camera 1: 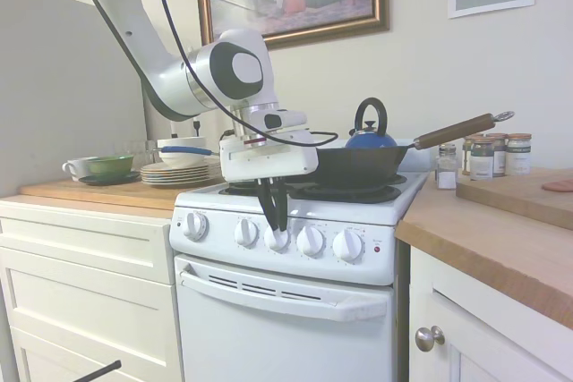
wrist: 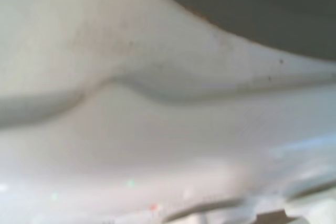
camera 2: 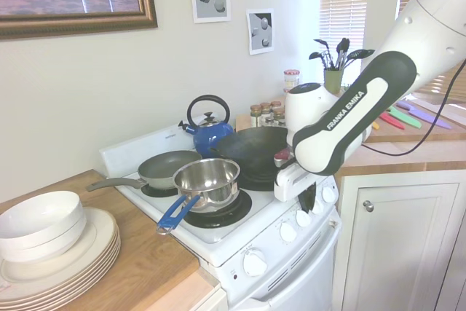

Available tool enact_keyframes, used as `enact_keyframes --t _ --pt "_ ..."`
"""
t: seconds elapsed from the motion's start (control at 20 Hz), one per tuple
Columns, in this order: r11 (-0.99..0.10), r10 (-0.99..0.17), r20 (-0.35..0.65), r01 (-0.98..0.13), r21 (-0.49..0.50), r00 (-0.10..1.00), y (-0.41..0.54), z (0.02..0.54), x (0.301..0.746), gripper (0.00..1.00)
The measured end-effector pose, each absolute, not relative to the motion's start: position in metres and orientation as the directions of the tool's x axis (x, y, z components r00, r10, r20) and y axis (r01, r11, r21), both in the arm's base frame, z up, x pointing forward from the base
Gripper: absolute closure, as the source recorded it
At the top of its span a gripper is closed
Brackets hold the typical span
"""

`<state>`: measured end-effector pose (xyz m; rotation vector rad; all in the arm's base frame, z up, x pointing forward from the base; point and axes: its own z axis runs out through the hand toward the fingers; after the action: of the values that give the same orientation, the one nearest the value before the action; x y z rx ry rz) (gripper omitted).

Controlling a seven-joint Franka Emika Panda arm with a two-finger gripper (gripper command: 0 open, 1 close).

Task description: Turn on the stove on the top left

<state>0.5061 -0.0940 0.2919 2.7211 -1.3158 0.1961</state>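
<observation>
The stove (camera 1: 387, 217) is a narrow white range with a row of five round white knobs along its front panel and a small red light (camera 1: 377, 249) at the right end. My gripper (camera 1: 277, 224) points down at the third knob from the left (camera 1: 277, 240), right over its top edge. From the other side, the gripper (camera 2: 309, 206) hangs against the stove (camera 2: 218, 242) front, above the knobs. A grey frying pan (camera 2: 169, 167) sits on the back left burner. The wrist view holds a blurred white surface (wrist: 157, 145) and a dark round edge at top right.
A steel saucepan with a blue handle (camera 2: 211, 180) sits front left, a black wok (camera 1: 358, 165) front right, and a blue kettle (camera 1: 371, 136) behind it. Stacked plates and a bowl (camera 2: 51, 234) lie on the left counter. Spice jars (camera 1: 488, 155) stand on the right counter.
</observation>
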Motion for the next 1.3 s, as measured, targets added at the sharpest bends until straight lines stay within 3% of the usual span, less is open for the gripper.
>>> enact_keyframes --t 1.3 --pt "-0.621 -0.766 0.167 -0.781 0.056 0.621 -0.060 0.289 0.510 1.00"
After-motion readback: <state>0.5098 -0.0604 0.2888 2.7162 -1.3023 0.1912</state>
